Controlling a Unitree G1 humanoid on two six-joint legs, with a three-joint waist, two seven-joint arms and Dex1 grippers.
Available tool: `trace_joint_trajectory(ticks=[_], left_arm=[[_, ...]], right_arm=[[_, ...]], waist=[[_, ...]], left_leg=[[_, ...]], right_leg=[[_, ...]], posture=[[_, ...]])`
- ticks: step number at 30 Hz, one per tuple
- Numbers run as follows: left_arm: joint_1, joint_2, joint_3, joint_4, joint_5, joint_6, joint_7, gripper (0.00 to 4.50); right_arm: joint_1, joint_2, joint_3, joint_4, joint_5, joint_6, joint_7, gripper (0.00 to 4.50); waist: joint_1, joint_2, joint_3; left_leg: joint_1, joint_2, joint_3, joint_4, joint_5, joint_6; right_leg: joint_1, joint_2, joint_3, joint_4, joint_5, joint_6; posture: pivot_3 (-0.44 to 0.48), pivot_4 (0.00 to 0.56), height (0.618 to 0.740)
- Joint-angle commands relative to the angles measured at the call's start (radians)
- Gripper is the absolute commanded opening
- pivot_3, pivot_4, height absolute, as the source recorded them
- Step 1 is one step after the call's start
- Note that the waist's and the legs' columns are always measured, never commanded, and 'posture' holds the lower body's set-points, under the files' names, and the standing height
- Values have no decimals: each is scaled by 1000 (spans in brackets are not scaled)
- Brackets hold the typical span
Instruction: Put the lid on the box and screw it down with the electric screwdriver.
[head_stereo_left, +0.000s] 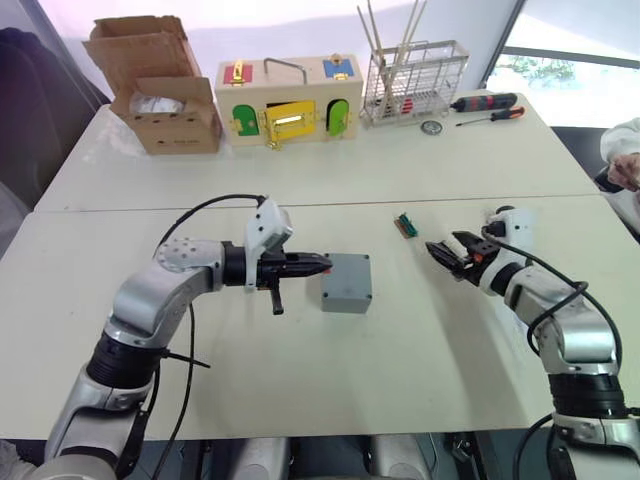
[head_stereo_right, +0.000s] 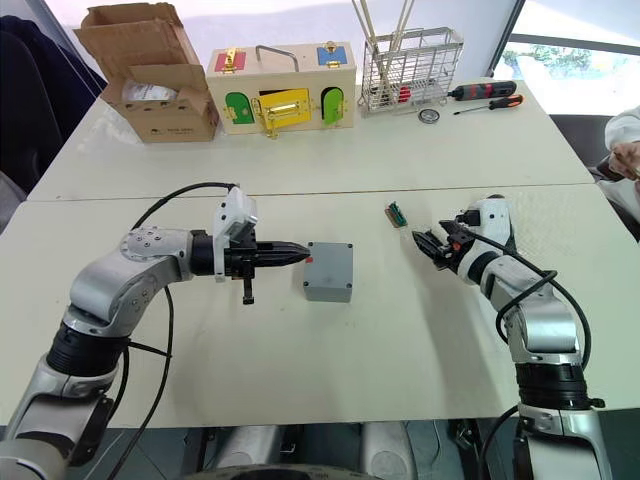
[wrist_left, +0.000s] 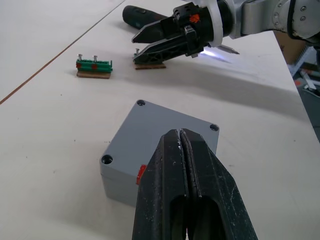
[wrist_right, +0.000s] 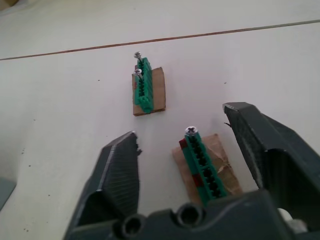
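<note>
1. Now the small grey square plastic box sits on the white tabletop between the two arms, with its flat grey lid already seated on top and screw holes showing at the corners.
2. The left tool has its black fingers pressed together, holding nothing, with the tips right at the box's side by the small red mark.
3. The right tool is spread open and empty, hovering low over a green strip on brown card that carries one upright screw.
4. A second green strip on card with two screws lies just beyond it.
5. Judging by this, the step in hand is fetching a screw; the next move calls for closing gently on the screw and carrying it to a corner hole.
6. A black cylindrical driver body lies behind the right tool.
</note>
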Motion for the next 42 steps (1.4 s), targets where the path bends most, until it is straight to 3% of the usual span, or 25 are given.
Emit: trace_joint_trajectory(ticks=[1,4,5,23,29,34,42], left_arm=[[5,14,16,-37,-20,-2,-3,0],[4,16,14,-38,-22,0,0,0],[3,16,13,-38,-22,0,1,0],[18,16,15,-22,-20,-13,8,0],[32,26,20,-31,-26,-5,4,0],[44,74,51,-53,-48,13,-13,0],[114,174,84,-124,-94,37,-39,0]], right_arm=[[-19,2,-3,-3,-9,-27,1,1699],[-22,1,-2,4,-14,-30,3,180],[-24,2,-4,7,-14,-32,1,74],[-41,4,-45,-67,40,13,-21,74],[-98,-15,-58,-174,95,52,-12,74],[-137,-15,-33,-301,229,177,51,74],[-73,-5,48,-443,384,318,125,74]], waist=[[0,0,0],[0,0,0],[0,0,0],[0,0,0],[-1,0,0],[-1,0,0],[2,0,0]], left_leg=[[0,0,0,0,0,0],[0,0,0,0,0,0],[0,0,0,0,0,0],[0,0,0,0,0,0],[0,0,0,0,0,0],[0,0,0,0,0,0],[0,0,-1,0,0,1]], right_leg=[[0,0,0,0,0,0],[0,0,0,0,0,0],[0,0,0,0,0,0],[0,0,0,0,0,0],[0,0,0,0,0,0],[0,0,0,0,0,0],[0,0,0,-1,0,0]], posture=[[0,150,730],[0,150,730],[0,150,730],[0,150,730],[0,150,730],[0,150,730],[0,150,730]])
